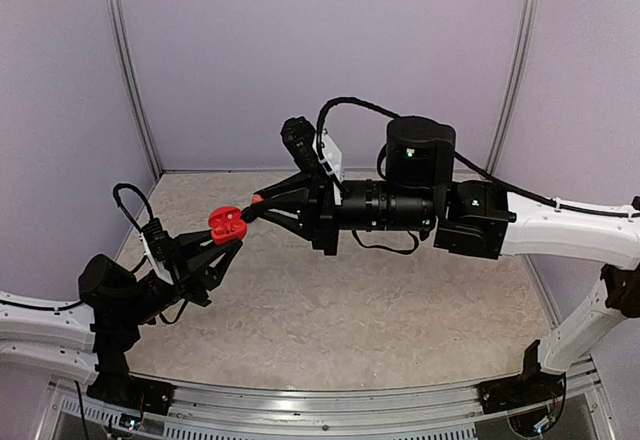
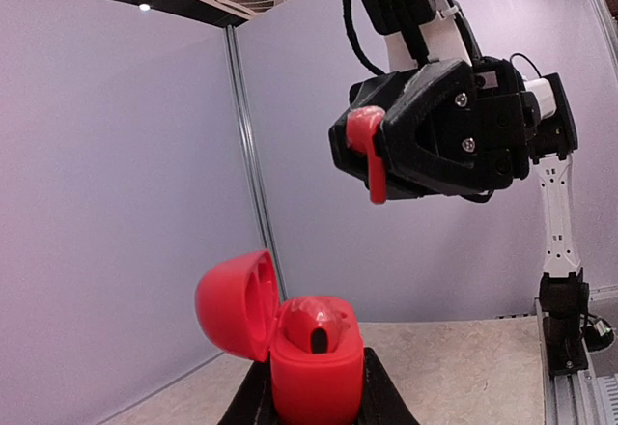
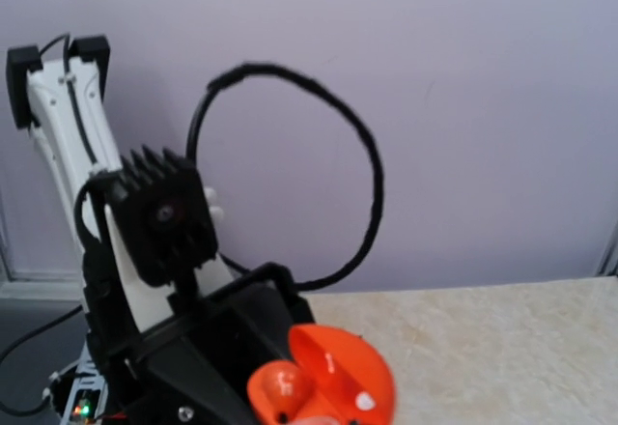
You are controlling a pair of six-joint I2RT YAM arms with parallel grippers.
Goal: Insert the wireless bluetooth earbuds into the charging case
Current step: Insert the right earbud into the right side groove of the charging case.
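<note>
The charging case (image 1: 227,226) is held off the worktop (image 1: 400,300), over its left half and nearer the far edge than the near one. It is clamped low on its red body by the left tool (image 1: 226,242), whose black fingers are closed against its two sides. In the left wrist view the case is seen upright, with its lid (image 2: 235,301) swung open on the hinge and tipped away to one side. A small dark shape is seen inside the open body; whether it is an earbud cannot be told.

The right arm is stretched in from the right edge of the worktop, and the right tool (image 1: 262,202) is brought close to the case on its far-right side. The jaws of this tool are closed nearly all the way, and a red earbud (image 2: 367,145) is pinched between the fingertips. In the left wrist view the earbud is seen with its rounded head uppermost and its stem pointing down past the fingertips. It is held above the open mouth of the case and apart from it; no contact between the two is seen.

In the right wrist view the open case and its lid are caught at the bottom edge of the picture, blurred, with the left arm behind them
</note>
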